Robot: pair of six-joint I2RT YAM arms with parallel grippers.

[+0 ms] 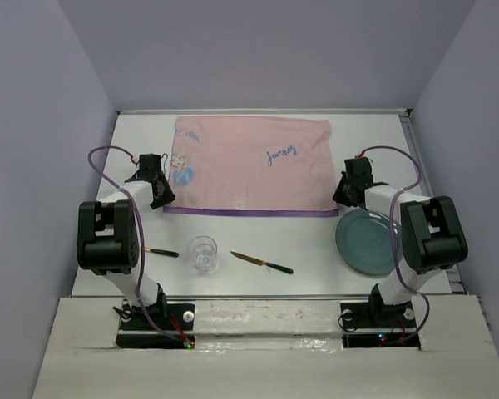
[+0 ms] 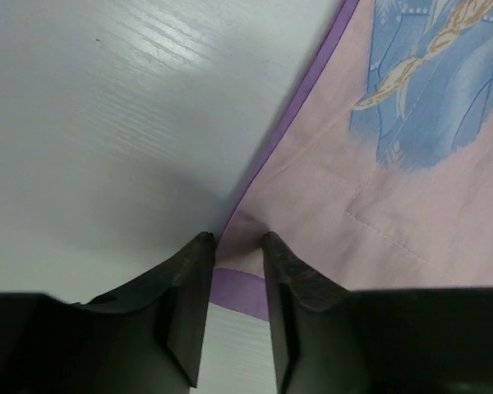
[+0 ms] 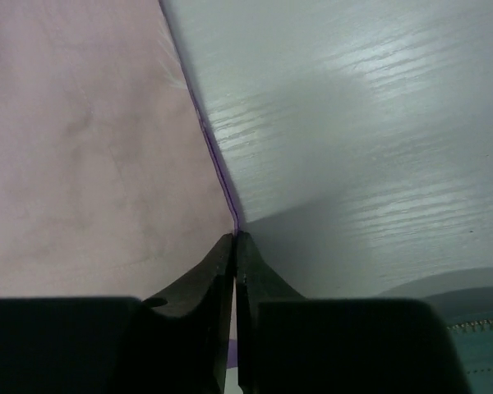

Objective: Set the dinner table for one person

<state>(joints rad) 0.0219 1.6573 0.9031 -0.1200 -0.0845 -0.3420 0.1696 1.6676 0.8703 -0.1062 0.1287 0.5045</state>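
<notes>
A pink cloth (image 1: 249,166) with blue script and a purple hem lies flat on the white dinner table (image 1: 316,241). My left gripper (image 1: 161,198) is at the cloth's near-left corner. In the left wrist view the gripper (image 2: 234,240) is open a little, and its jaws straddle the puckered corner of the cloth (image 2: 378,205). My right gripper (image 1: 343,199) is at the near-right corner. In the right wrist view the gripper (image 3: 235,236) is shut on the cloth's purple edge (image 3: 82,148).
A teal plate (image 1: 366,243) lies just in front of my right gripper and shows in the right wrist view (image 3: 476,328). A clear glass (image 1: 204,253), a knife (image 1: 262,263) and a dark-handled utensil (image 1: 162,252), partly hidden by my left arm, lie near the front edge.
</notes>
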